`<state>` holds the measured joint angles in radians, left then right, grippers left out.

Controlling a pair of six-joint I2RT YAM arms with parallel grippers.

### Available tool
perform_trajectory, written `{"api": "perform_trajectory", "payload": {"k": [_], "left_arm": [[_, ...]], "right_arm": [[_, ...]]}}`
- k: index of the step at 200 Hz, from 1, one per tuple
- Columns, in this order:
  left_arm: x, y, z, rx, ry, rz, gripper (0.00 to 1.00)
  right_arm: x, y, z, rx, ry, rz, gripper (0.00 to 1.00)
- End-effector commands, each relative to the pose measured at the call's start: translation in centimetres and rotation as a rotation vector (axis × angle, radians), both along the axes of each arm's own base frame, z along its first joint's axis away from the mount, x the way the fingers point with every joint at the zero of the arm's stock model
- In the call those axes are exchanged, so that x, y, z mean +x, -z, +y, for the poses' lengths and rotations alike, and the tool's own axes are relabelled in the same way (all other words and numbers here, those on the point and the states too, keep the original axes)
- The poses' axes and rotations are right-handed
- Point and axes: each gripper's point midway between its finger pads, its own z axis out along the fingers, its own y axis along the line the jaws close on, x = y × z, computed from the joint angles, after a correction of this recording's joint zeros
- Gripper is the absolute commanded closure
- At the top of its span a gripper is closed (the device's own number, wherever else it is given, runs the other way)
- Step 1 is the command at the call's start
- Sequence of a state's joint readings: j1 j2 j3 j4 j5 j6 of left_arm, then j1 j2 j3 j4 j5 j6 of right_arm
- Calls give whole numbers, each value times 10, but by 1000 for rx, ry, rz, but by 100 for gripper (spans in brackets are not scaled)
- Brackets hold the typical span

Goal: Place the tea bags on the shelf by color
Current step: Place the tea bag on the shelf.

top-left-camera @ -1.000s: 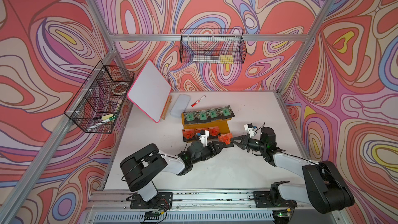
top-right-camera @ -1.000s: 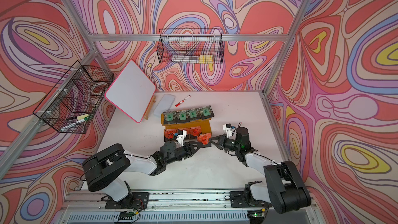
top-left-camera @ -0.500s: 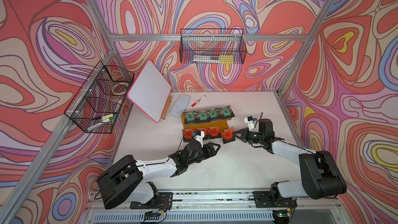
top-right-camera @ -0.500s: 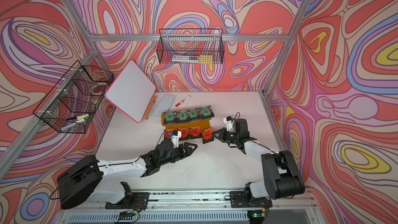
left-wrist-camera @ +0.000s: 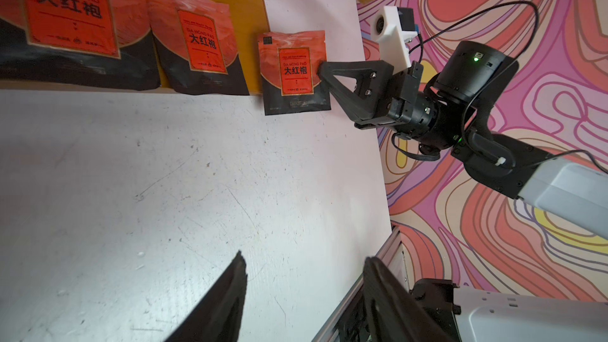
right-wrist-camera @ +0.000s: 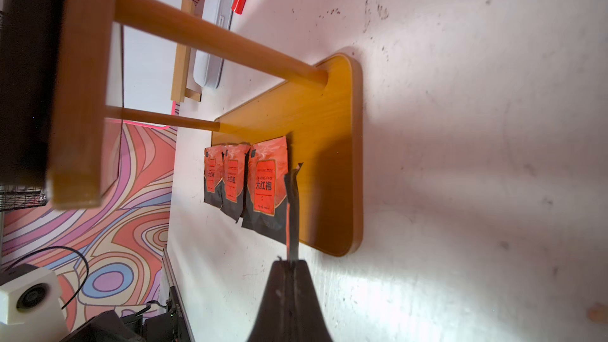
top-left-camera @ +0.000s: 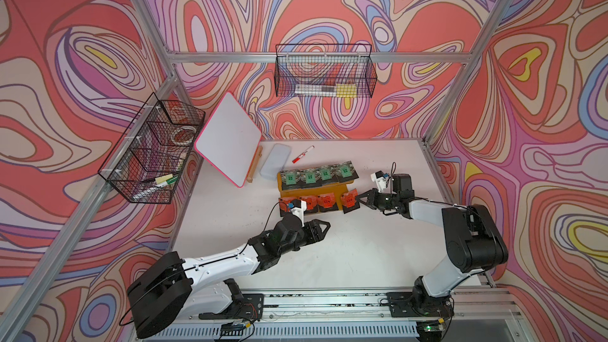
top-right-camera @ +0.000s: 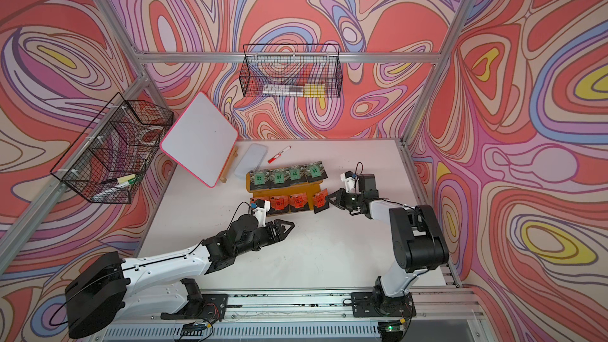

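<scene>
1. The shelf [top-left-camera: 329, 189], a mustard-yellow two-step stand, is taken as the landmark; four green-labelled tea bags [top-left-camera: 317, 174] are seen in a row on its upper board.
2. Three orange-red tea bags [left-wrist-camera: 200, 47] are seen lying side by side on the lower board, in the right wrist view.
3. The fourth orange-red tea bag [top-left-camera: 349, 199] is pinched at one edge by the right gripper [top-left-camera: 359, 198], whose jaws are pressed together on it. It is held at the shelf's free end, next to the last placed sachet; in the left wrist view it [left-wrist-camera: 294, 72] hangs partly past the lower board's front edge.
4. In the right wrist view the held bag is seen edge-on [right-wrist-camera: 292, 212], straight ahead of the right gripper [right-wrist-camera: 291, 263], its flat face turned toward the neighbouring sachet, with a bare stretch of the lower board [right-wrist-camera: 332, 159] beside it.
5. The left gripper [top-left-camera: 324, 227] is seen spread and empty, over the white surface [top-left-camera: 345, 251] in front of the shelf, apart from every sachet.
6. The right arm is judged the nearer and the only one concerned: the bag probably needs to be laid flat onto the bare end of the lower board and let go.
7. A release here is judged risky, since the bag overhangs the edge and could slip off.
</scene>
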<state>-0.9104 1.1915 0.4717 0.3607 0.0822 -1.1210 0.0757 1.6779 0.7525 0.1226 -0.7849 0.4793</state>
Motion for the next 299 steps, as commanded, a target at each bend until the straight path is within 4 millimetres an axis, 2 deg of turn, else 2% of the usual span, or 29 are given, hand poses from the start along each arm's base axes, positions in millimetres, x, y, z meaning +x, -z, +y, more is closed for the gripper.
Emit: {"api": "perform_trajectory", "payload": {"k": [1, 34, 38, 74, 113, 299], "left_arm": [[-3, 6, 8, 43, 4, -10, 39], [-4, 2, 10, 54, 11, -24, 35], [-4, 1, 10, 55, 12, -26, 34], [-5, -2, 14, 66, 8, -35, 29], [-5, 0, 16, 71, 3, -33, 28], [-3, 1, 13, 77, 7, -31, 28]], "right_arm": [[7, 4, -2, 1, -22, -9, 100], [15, 6, 0, 13, -37, -9, 100], [15, 15, 0, 12, -38, 18, 100], [20, 22, 1, 5, -51, 33, 100], [22, 30, 2, 6, -55, 48, 100], [38, 35, 6, 51, -44, 64, 100]]}}
